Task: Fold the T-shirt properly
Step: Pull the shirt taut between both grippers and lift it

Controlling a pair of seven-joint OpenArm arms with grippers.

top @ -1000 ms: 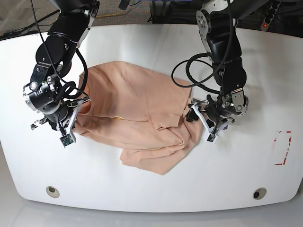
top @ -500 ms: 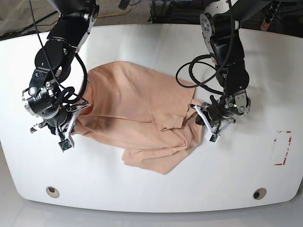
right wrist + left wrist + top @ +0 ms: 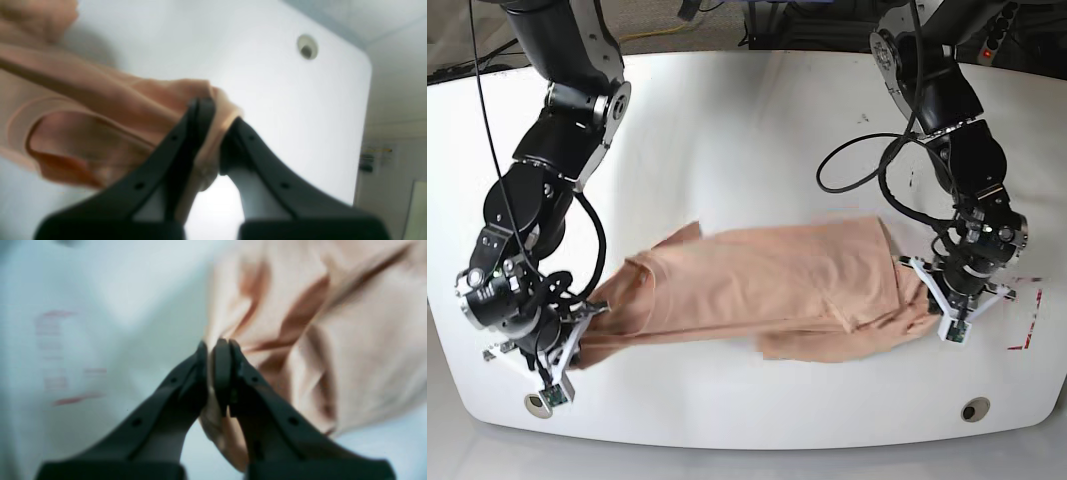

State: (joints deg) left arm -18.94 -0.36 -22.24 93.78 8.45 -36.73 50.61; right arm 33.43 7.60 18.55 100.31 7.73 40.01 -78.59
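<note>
1. The left gripper point(image 3: 213, 350) has its jaws pressed together on a fold of the T-shirt point(image 3: 777, 285); the cloth shows as a thin strip between the black fingers point(image 3: 200, 356). The wrist view is blurred, so the exact edge being pinched cannot be made out.
2. The right gripper point(image 3: 217, 116) pinches a bunched fold of the shirt, which pokes out between its fingers; which part of the garment it is cannot be told.
3. In the base view the shirt is stretched in a long band between the two grippers, blurred, over the near half of the white table point(image 3: 747, 120). Whether its middle touches the table cannot be told, and no print shows.
4. Faint red markings point(image 3: 1024, 320) lie on the table just beside the left gripper, too smeared to read.
5. A small round hole point(image 3: 307, 48) sits near the table's corner.
</note>
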